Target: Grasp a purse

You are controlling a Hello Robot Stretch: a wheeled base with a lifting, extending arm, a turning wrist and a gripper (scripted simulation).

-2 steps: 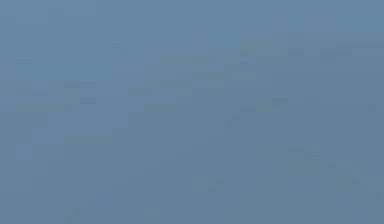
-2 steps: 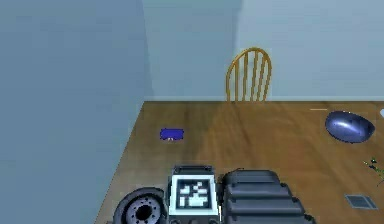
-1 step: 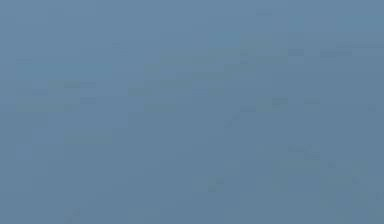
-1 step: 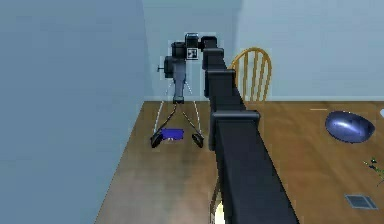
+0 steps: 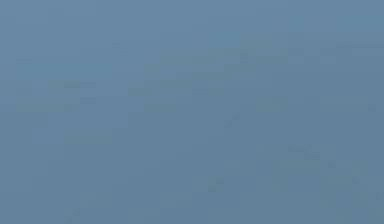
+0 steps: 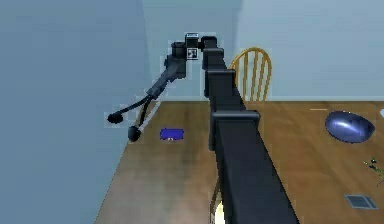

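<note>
In the arm side view the dark arm (image 6: 235, 140) rises from the bottom edge toward a far corner of the room. My gripper (image 6: 124, 124) hangs down and to the left from its far end, its thin fingers (image 6: 113, 118) low against the blue wall and wooden table. It holds nothing. A small flat purple thing (image 6: 172, 134) lies on the table just right of the fingertips. A rounded blue-grey thing (image 6: 350, 126), possibly a bowl, lies on the table at the far right.
A plain blue wall (image 5: 192, 112) stands close in the forward view. A wooden chair (image 6: 254, 74) stands against the far wall behind the arm. A flat grey object and a small dark object (image 6: 375, 166) lie at the right.
</note>
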